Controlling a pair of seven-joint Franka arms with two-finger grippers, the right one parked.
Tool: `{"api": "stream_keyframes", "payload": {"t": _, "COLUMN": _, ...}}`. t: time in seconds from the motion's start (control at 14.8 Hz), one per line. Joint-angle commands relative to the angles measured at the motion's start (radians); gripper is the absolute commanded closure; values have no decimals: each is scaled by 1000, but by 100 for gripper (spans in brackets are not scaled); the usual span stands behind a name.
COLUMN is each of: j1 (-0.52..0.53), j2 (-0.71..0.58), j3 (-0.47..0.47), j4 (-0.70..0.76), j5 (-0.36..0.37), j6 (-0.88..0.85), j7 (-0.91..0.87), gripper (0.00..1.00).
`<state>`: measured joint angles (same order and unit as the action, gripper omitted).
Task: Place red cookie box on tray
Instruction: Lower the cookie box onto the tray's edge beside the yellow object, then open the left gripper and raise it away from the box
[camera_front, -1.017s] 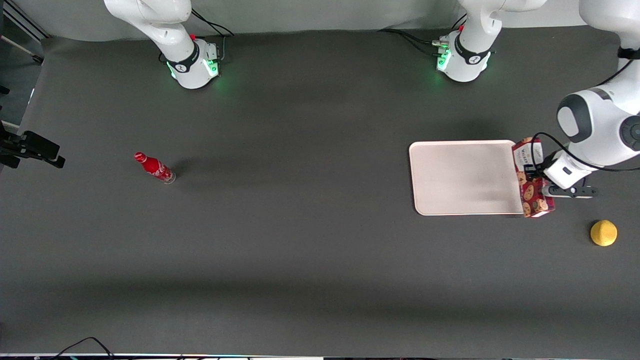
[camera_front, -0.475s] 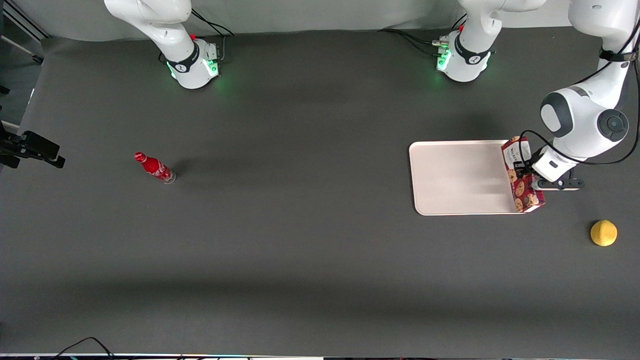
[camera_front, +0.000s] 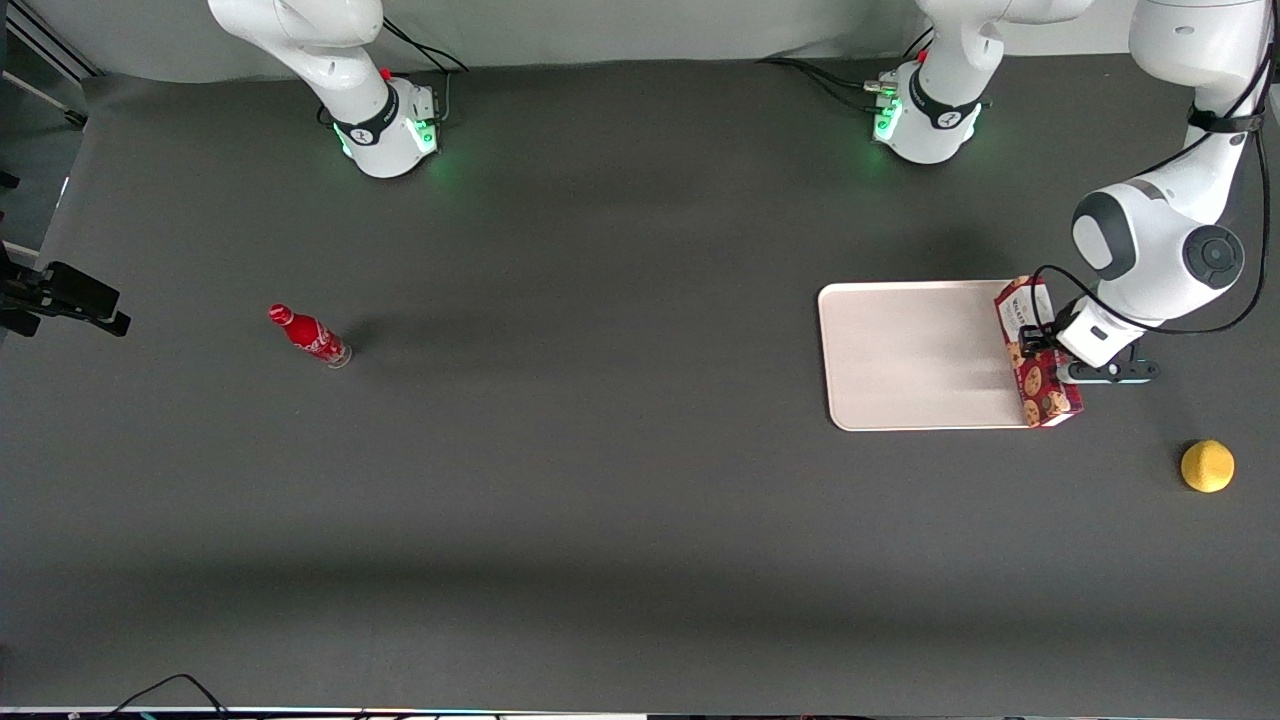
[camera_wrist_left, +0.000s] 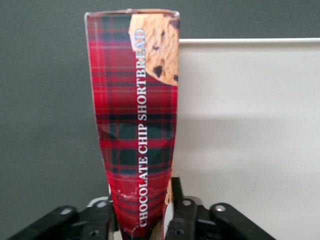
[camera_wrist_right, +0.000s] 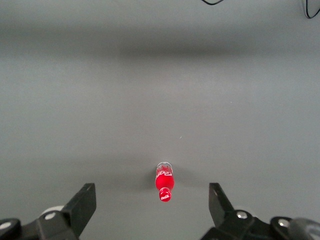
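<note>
Gripper (camera_wrist_left: 142, 225) clamps the long plaid red cookie box (camera_front: 1036, 354) above the smooth, round-cornered tray (camera_front: 915, 355).

Glossy white rounded arm shells (camera_front: 1160, 240), grey joint caps, black bands; green-lit bases (camera_front: 925, 125) at frame top; looping black cable (camera_front: 1047, 272); black gripper (camera_front: 1035, 352) clamped on red cookie box (camera_front: 1047, 397) at tray (camera_front: 920, 355) rim.

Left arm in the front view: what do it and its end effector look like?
Glossy white rounded links with dark grey round joint caps and a black band. A black cable loops to the wrist. The end effector is black, with two black fingers. Green lights glow at its base.
</note>
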<state>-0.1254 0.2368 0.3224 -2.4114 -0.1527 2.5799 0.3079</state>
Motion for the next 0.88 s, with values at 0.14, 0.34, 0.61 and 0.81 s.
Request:
{"api": "stream_keyframes", "payload": {"t": 0.14, "j1": -10, "j2": -37, "j3": -2, "j4": 26, "j5": -19, "j6": -15, "j7": 7, "gripper": 0}}
{"api": "stream_keyframes", "payload": {"t": 0.34, "j1": -10, "j2": -60, "j3": 0, "j4": 124, "j5": -18, "j6": -113, "j7": 4, "gripper": 0}}
{"api": "stream_keyframes", "payload": {"t": 0.61, "j1": -10, "j2": -65, "j3": -8, "j4": 352, "j5": -4, "j6": -346, "j7": -4, "gripper": 0}}
{"api": "stream_keyframes", "payload": {"t": 0.81, "j1": -5, "j2": -68, "j3": -49, "j4": 523, "j5": 27, "j6": -525, "j7": -82, "gripper": 0}}
